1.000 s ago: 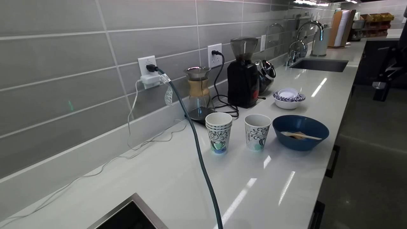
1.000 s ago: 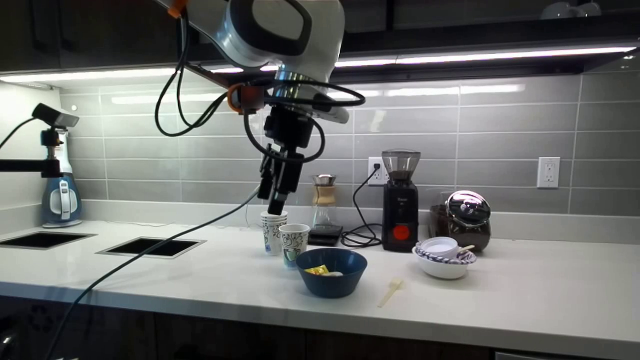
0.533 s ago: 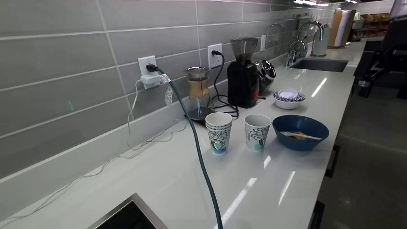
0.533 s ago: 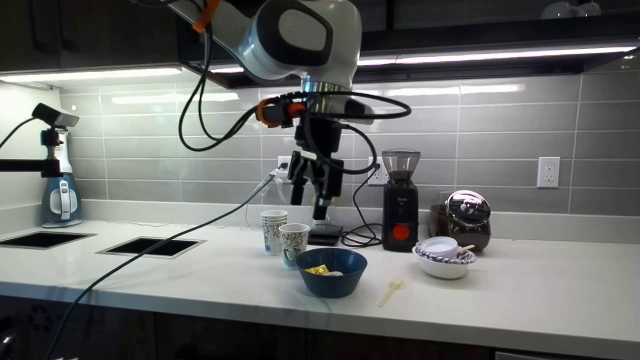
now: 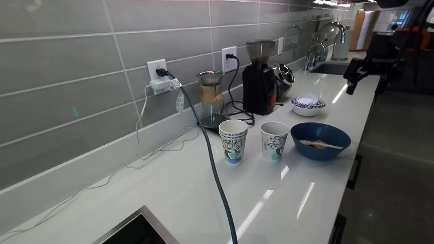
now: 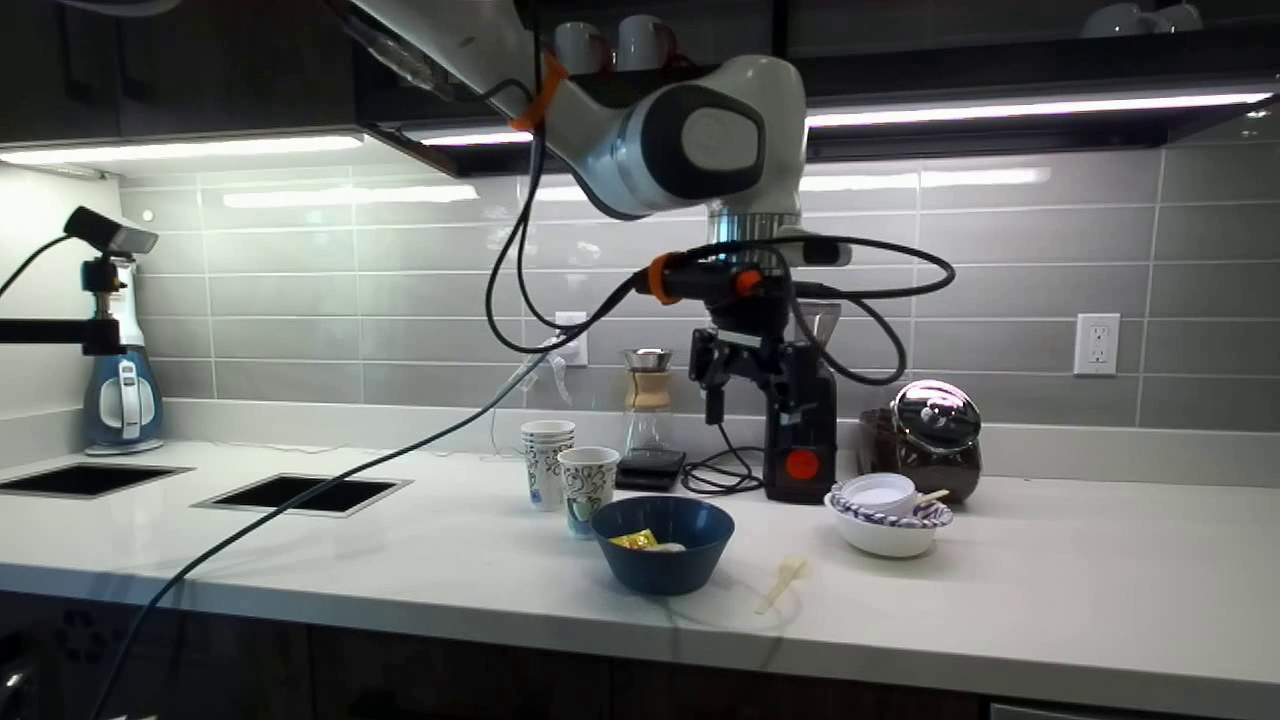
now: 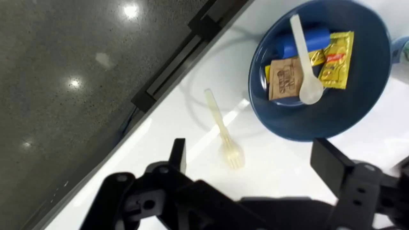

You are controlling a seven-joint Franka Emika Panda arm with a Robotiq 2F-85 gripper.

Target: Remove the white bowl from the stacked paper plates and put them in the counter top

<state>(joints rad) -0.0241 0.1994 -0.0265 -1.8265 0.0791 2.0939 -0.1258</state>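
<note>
The small white bowl sits on the stacked paper plates, whose bluish printed rim shows around it. In an exterior view, the white bowl and the plates look the same, with a larger white round base underneath. They stand on the glossy white counter top. Both are out of the wrist view. My gripper is open and empty, above the counter and to the left of the plates in this view. In the wrist view, my gripper has its fingers wide apart over bare counter top.
A dark blue bowl with packets stands in front, beside patterned paper cups. A pale fork lies by the blue bowl. A coffee grinder and glass jar stand behind. A cable crosses the counter.
My gripper has moved right and slightly down, from above the cups toward the grinder and plates. In an exterior view it has come in from the right edge. The objects have not moved.
</note>
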